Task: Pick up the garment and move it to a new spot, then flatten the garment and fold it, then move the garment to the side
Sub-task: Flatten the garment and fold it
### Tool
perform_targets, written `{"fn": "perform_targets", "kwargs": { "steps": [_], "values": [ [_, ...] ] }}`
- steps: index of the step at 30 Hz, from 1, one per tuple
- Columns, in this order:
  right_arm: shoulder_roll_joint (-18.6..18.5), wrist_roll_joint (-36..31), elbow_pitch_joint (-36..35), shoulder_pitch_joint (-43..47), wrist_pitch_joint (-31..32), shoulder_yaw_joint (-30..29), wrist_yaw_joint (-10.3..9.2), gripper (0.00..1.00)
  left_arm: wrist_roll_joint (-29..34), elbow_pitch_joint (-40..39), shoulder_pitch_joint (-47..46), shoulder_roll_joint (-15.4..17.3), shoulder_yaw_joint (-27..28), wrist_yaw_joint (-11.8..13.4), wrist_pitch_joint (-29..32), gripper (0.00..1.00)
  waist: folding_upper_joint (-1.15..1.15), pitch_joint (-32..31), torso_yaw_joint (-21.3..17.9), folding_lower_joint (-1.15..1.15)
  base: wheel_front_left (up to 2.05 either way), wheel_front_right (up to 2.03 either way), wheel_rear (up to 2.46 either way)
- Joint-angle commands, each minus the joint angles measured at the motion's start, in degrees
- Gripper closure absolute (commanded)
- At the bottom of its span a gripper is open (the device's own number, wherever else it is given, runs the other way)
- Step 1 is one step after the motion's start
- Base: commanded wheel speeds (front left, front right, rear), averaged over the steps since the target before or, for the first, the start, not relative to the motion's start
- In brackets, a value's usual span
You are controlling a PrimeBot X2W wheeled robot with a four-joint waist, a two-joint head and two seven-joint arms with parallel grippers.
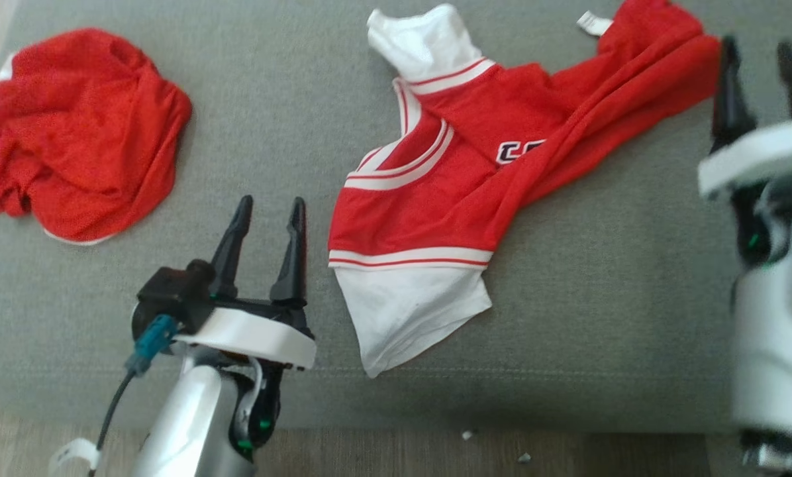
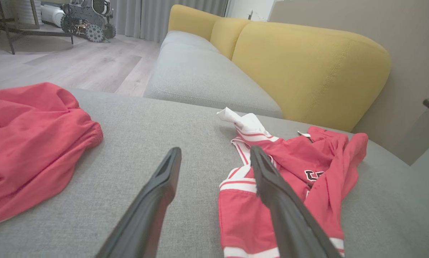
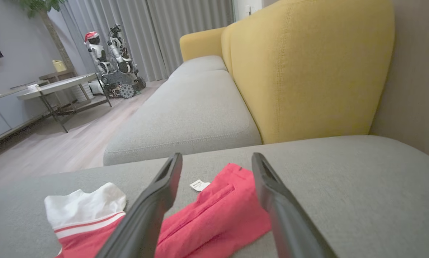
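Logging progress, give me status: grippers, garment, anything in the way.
Left gripper open, right gripper open, both empty. Jersey crumpled on cushion. Other red garment apart, at left.

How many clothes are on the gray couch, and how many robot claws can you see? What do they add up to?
Clothes: 2, the jersey and the red bundle
Claws: 2, the left gripper and the right gripper
Total: 4

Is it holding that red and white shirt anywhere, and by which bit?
Nothing is held: the left end effector and right end effector are both open, neither gripping the shirt.
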Motion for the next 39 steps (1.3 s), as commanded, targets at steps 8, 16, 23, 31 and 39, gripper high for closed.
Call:
{"fn": "perform_targets", "kwargs": {
  "steps": [8,16,23,31,39],
  "values": [
    [-4.18,3.20,8.59,-12.82,7.90,-0.78,0.36,0.00,-1.36,-1.96,-4.33,0.21,-1.85,0.81,-0.29,0.00,0.00,6.04,3.57,0.00,0.00,0.00,0.00],
    [-6.08,5.19,18.12,-19.27,9.94,-3.10,0.36,0.00,-2.04,-1.80,-6.09,0.21,-4.27,1.46,-0.29,0.00,0.00,9.29,5.85,0.00,0.00,0.00,0.00],
    [-5.88,4.98,23.40,-19.63,8.19,-4.16,0.36,0.00,-1.79,-1.05,-5.90,0.21,-4.38,1.70,-0.29,0.00,0.00,9.31,5.46,0.00,0.00,0.00,0.00],
    [-5.99,4.30,27.44,-21.39,6.73,-5.70,0.36,0.00,-2.07,-1.10,-6.51,0.21,-5.47,1.83,-0.29,0.00,0.00,9.89,4.92,0.00,0.00,0.00,0.00],
    [-6.79,3.38,30.05,-25.20,6.06,-6.67,0.36,0.00,-2.31,-0.84,-7.12,0.20,-6.09,1.91,-0.29,0.00,0.00,11.07,6.10,0.00,0.00,0.00,0.00]
  ]
}}
